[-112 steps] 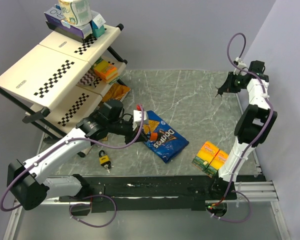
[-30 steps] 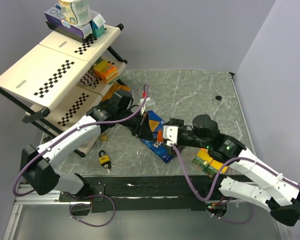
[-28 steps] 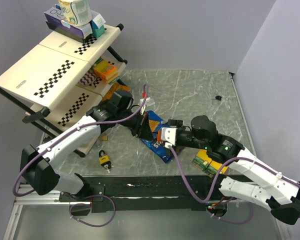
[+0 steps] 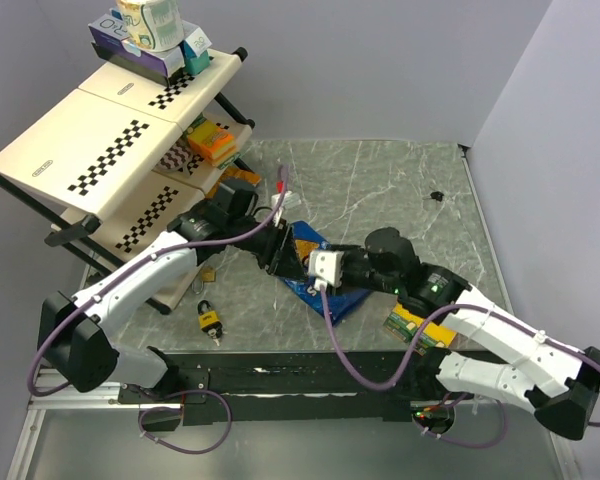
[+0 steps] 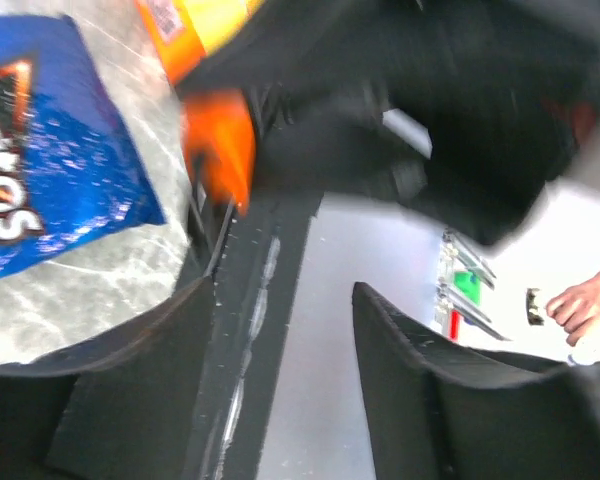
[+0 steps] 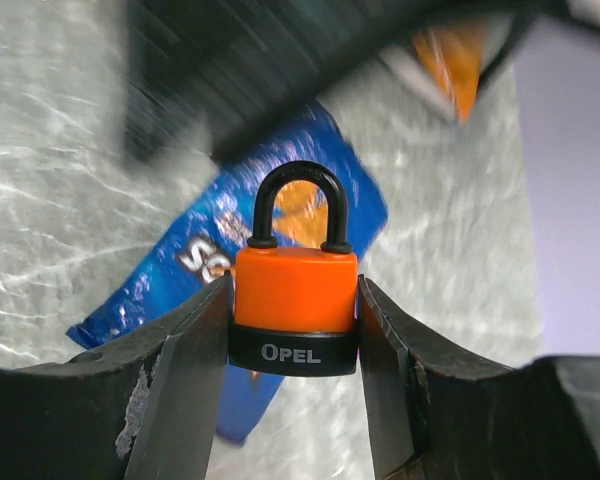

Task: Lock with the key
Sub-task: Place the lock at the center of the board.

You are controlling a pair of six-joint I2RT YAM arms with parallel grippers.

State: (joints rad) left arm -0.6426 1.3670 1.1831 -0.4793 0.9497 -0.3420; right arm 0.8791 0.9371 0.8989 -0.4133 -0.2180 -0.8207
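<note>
Right wrist: right fingers pinch the orange padlock upright; left fingers spread, both arms extended inward.

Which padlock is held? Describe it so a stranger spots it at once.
High over the marble table, above the blue chip bag, the right gripper clamps the orange padlock. It has a black shackle and a black base band reading OPEL, unlike the yellow padlock lying loose near the front edge.
</note>
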